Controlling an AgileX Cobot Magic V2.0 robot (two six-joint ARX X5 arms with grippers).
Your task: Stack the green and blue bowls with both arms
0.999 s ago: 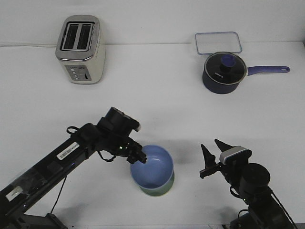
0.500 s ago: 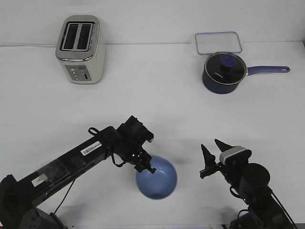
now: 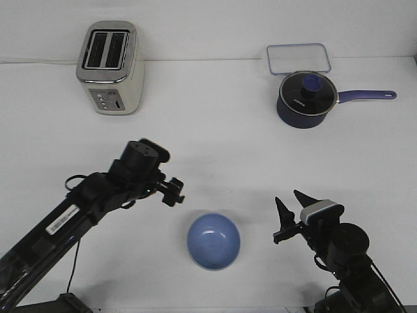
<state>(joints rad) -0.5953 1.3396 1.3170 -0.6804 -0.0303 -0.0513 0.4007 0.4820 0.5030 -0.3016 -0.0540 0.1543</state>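
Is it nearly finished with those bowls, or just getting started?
It looks essentially done. The blue bowl sits alone on the table, apparently nested over the green one, which can't be seen from this view. Nothing is in hand: the left end effector is clear of the bowl and empty, and the right end effector stands open beside it. What seems left is only returning the arms to rest.

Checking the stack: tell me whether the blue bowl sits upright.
Upright: the blue bowl shows its open, empty inside from above, rim level. Neither hand touches it.
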